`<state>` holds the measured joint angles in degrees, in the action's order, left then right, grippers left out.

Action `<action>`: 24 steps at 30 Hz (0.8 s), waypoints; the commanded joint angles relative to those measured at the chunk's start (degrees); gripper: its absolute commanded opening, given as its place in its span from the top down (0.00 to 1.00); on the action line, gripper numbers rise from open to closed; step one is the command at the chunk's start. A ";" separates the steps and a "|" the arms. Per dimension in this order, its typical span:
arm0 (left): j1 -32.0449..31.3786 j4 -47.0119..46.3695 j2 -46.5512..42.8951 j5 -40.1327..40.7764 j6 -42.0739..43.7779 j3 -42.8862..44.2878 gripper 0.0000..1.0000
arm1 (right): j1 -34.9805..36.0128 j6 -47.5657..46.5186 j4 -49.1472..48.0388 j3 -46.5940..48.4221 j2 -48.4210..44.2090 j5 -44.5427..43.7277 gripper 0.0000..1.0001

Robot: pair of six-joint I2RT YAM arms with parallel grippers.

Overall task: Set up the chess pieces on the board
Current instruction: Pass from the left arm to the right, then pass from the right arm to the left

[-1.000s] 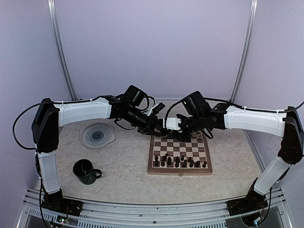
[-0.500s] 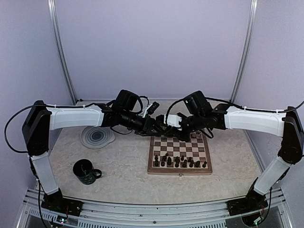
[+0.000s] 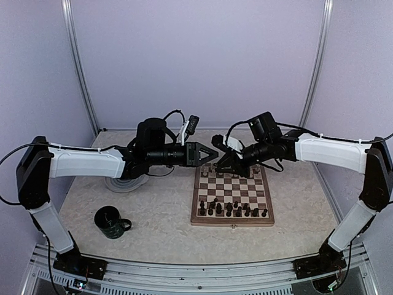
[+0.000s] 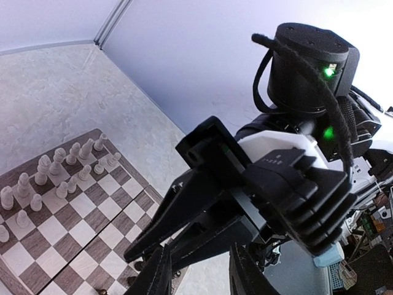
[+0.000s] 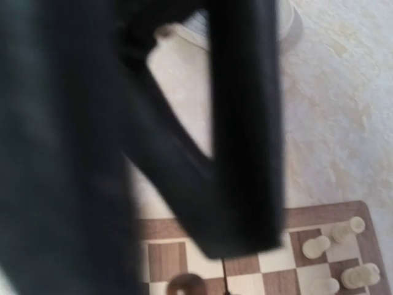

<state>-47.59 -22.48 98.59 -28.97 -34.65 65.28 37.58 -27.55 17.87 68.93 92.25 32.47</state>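
**Fig.** Late stage of set-up. The square wooden chessboard of dark-brown and cream checks w/ light-brown rim [image 3: 233,192] lies on the pale marbled worktop [image 3: 159,209].

- **Done:** Small dark brown-black turned chess pieces [image 3: 228,209] stand along the board's two near ranks, by the front clasp [image 3: 233,226]. Small pale cream turned pieces [image 4: 44,165] occupy its two far ranks (cf. left wrist view).
- **Left to do:** Both camps look roughly complete but uneven, w/ a few dark pcs off-line. An exact count is not resolvable. The task is judged mostly done, w/ perhaps one or two pcs and some straightening left.
- **End effectors:** The two meet in the air just above and beyond the board's far-left corner.
  - Left end effector [image 3: 212,155]: fingers [image 4: 158,273] parted a little, nothing seen between them.
  - Right end effector [image 3: 221,163]: tips point past that gap, close to the left fingers. Its own wrist view is blurred, but it is not pressed together; whether it is pinching a piece cannot be told.
- **Step in hand:** Judged an arm-to-arm hand-over.
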 commanded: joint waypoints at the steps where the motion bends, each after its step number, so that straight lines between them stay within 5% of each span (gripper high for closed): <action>1: -0.12 -1.24 1.73 2.76 -0.44 1.82 0.66 | -0.63 1.67 -1.41 -0.06 -2.17 2.95 0.97; 15: -1.01 3.50 3.97 3.09 0.19 4.44 0.64 | -1.82 2.76 -2.70 -0.70 -3.21 2.95 0.96; 24: -1.34 4.20 5.27 1.22 0.04 5.70 0.83 | -1.91 3.22 -3.00 -0.46 -2.87 2.16 0.96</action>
<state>-48.36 -18.72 102.41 -26.52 -34.68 68.97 36.23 -25.30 16.05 68.90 90.59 34.72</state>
